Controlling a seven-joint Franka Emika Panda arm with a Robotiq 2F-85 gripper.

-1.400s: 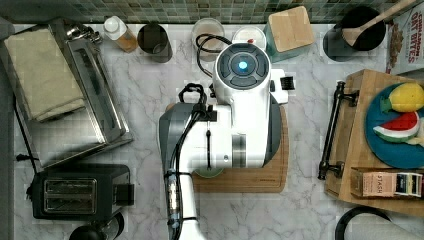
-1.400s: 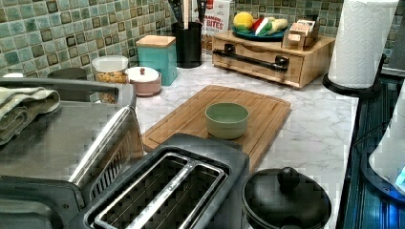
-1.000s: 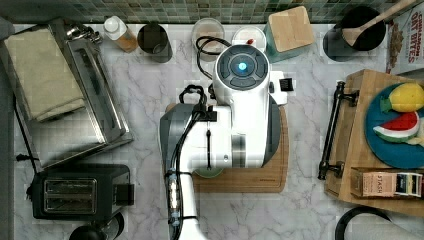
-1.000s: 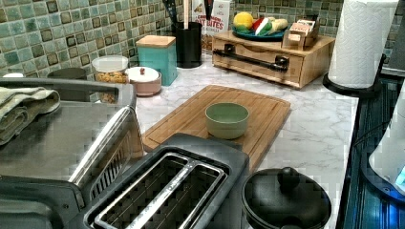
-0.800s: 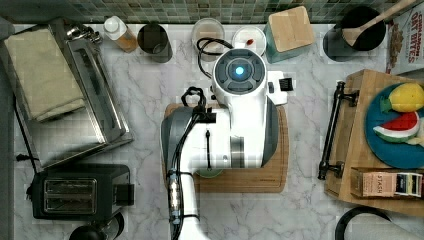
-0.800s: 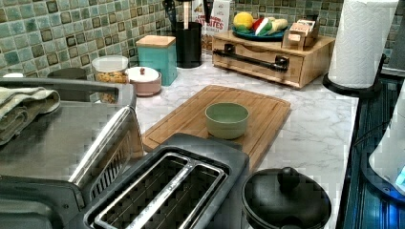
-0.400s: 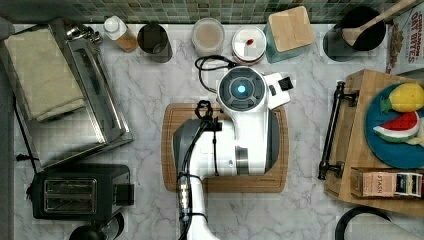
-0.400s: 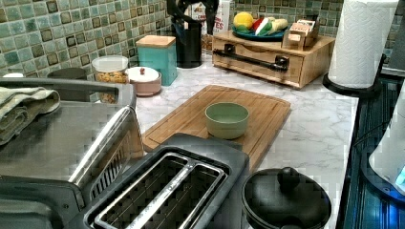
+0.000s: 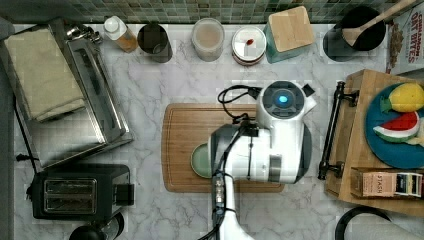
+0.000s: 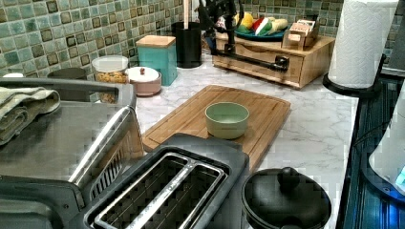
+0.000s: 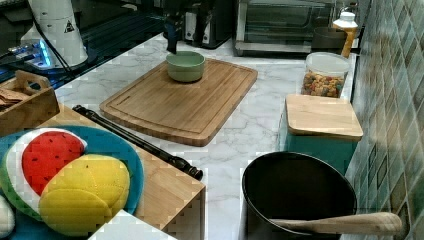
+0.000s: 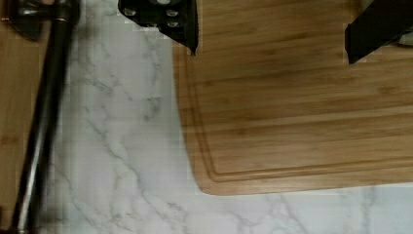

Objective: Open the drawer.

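Arm [image 9: 270, 150] shifted toward drawer [image 9: 350, 145]; boxes read "STASH" [image 9: 387, 184], "OAT BITES" [image 9: 406, 42].

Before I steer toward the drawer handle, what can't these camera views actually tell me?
- Green bowl: in the top view, the arm covers part of it.
- Drawer: the top view's right edge cuts it off; its front face shows only at a slant from above.
- Drawer handle: runs past the wrist view's edge, one bracket visible.
- Gripper: exact height above the cutting board cannot be judged.
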